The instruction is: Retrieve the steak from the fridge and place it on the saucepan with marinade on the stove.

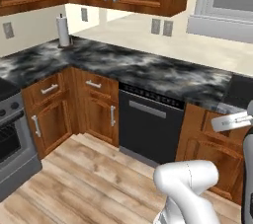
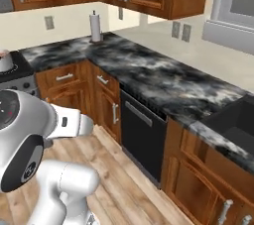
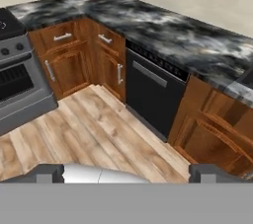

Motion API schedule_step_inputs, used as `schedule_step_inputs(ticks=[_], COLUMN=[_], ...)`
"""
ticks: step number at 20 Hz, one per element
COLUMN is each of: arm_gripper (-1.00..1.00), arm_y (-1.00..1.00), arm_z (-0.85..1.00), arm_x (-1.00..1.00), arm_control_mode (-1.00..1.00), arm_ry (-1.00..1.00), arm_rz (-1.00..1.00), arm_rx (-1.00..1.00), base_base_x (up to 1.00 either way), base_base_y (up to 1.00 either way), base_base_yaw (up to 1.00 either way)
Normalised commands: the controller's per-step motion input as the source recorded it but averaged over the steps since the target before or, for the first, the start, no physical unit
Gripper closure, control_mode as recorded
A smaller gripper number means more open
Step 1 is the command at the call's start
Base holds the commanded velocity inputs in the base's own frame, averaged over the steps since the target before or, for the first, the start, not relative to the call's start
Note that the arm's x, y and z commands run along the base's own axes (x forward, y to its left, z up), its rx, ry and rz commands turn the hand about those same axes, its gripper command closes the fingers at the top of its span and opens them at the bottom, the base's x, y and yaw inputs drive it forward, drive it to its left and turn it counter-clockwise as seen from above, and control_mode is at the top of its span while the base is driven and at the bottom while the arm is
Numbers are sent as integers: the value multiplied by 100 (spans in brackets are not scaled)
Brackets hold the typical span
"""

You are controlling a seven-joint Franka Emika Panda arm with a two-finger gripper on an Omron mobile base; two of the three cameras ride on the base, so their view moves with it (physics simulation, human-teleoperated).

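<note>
**A:** How far along is the job?

**B:** By the look of it, at the very start. The robot faces a kitchen corner: a dark marbled counter [image 1: 163, 72] over wooden cabinets, with a black dishwasher [image 1: 148, 127] set under it and a paper towel roll [image 1: 63, 30] standing in the far corner. Neither the fridge nor the steak appears in any camera, so the fetching has not begun.

**A:** What about the gripper?

**B:** In the hand view the gripper [image 3: 126, 173] points down at the wooden floor. Its two dark fingertips [image 3: 49, 172] stand wide apart at the bottom of the view, with nothing between them. It holds nothing.

**A:** Can you see where the steak should end up?

**B:** Partly. The stove [image 3: 20, 82] sits at the left, silver with a black top, knobs and an oven door. In the right base view a small steel pot, likely the saucepan [image 2: 5, 61], rests on the stove top at the left edge. It is cut off, so I cannot tell whether marinade is inside.

**A:** So what remains?

**B:** Everything, I judge: reach the fridge, open it, take the steak, carry it to the saucepan.
</note>
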Motion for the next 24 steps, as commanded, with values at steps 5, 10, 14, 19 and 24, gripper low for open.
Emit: schedule_step_inputs(ticks=[5, 10, 14, 19, 24], arm_gripper=[-100, -100, -100, -100, -100], arm_y=[0, 0, 0, 0, 0], arm_z=[0, 0, 0, 0, 0], arm_x=[0, 0, 0, 0, 0], arm_control_mode=[100, 100, 100, 100, 100], arm_ry=[0, 0, 0, 0, 0], arm_rz=[0, 0, 0, 0, 0], arm_rx=[0, 0, 0, 0, 0], base_base_x=[-1, 0, 0, 0, 0], base_base_y=[0, 0, 0, 0, 0], base_base_yaw=[-48, -55, -58, -60, -60])
